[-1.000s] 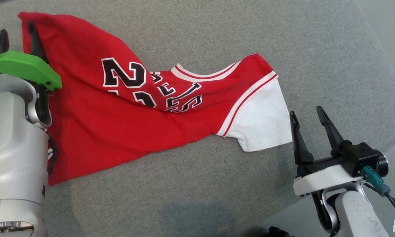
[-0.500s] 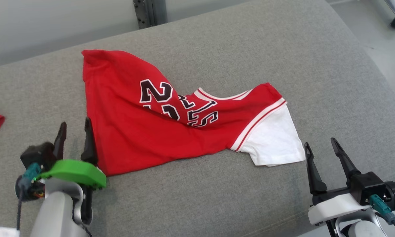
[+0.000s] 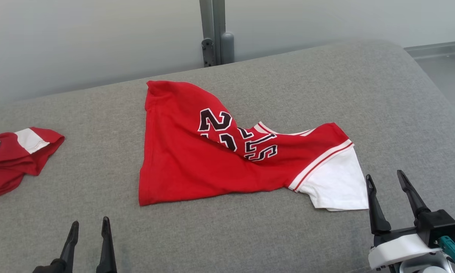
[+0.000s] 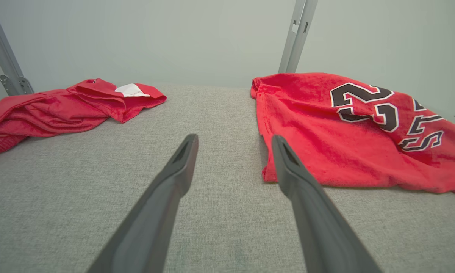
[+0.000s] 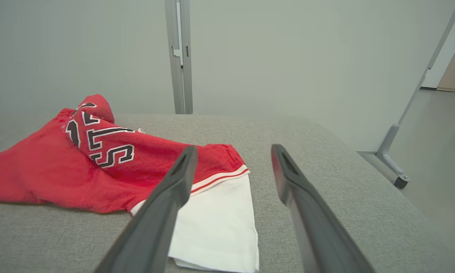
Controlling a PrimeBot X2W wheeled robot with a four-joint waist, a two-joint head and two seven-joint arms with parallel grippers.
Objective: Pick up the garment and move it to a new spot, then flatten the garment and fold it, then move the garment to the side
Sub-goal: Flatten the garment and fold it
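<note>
Both empty, fingers spread: left gripper (image 3: 90,222) near hem corner (image 3: 144,199), right gripper (image 3: 385,174) just beside white sleeve (image 3: 337,185) | garment (image 3: 197,170) rumpled, mid cushion (image 3: 250,239) | flattening, likely: pinch opposite edges low, pull apart evenly without lifting

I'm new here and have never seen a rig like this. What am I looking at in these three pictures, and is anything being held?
A two-armed wheeled robot took these. The picture from above comes from its head camera. The other two come from wrist cameras looking along the two dark fingers of the left gripper and the right gripper. On the grey padded surface lies a rumpled red jersey with a white sleeve. A second red garment lies bunched farther to the robot's left. Both grippers are open and hold nothing.
</note>
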